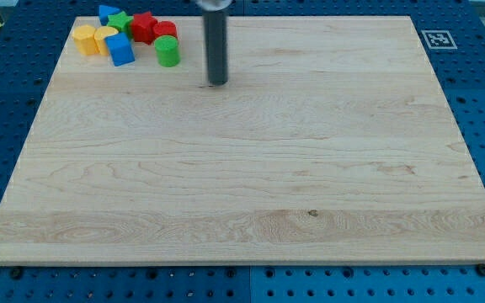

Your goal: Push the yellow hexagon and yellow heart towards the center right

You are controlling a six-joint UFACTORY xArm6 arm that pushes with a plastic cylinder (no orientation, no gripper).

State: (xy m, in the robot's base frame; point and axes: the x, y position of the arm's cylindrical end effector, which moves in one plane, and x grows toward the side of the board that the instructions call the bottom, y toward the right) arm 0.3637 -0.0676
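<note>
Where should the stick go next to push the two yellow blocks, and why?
Probably up and around to the view's left of the cluster. My tip now sits to the right of the green cylinder, while the yellow hexagon and yellow heart lie at the cluster's far left. Pushing rightward needs the tip behind them.

Wooden board (251, 168), blue cube (119, 50), green cylinder (167, 51), red blocks (145, 27), green star (121, 20), blue pegboard table (7, 101), fiducial marker (436, 39)
</note>
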